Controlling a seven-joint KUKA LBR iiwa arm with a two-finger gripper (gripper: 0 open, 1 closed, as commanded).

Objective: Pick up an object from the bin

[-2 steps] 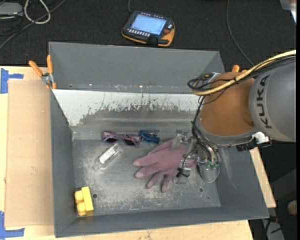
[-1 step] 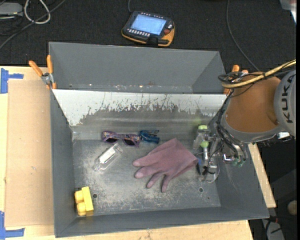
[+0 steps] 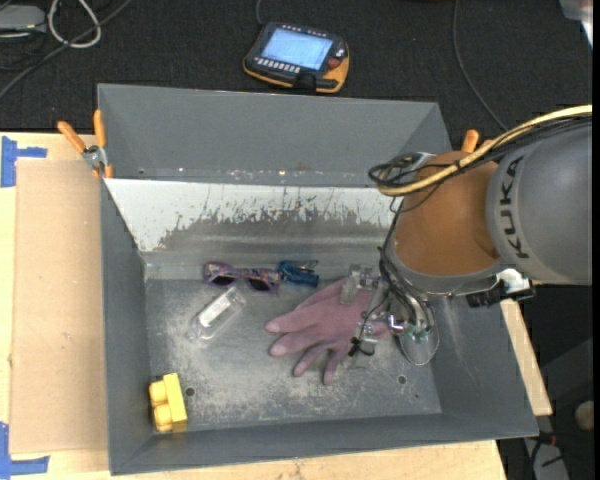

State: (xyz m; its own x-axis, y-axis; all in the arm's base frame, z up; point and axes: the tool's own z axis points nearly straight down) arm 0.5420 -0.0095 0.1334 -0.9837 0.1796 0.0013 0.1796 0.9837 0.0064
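My gripper (image 3: 378,315) is low at the right side of the bin floor, right over the cuff end of a mauve rubber glove (image 3: 315,326). The glove lies flat in the middle of the floor and points left and towards the front. A clear round glass-like thing (image 3: 418,344) lies just right of the gripper, partly under the wrist. A small blue thing (image 3: 299,272) lies behind the glove, by the back wall.
Purple sunglasses (image 3: 242,275) lie along the back wall, left of the blue thing. A clear plastic tube (image 3: 216,314) rests left of the glove. A yellow block (image 3: 167,402) sits in the front left corner. The arm's orange cover and cables hang over the bin's right side.
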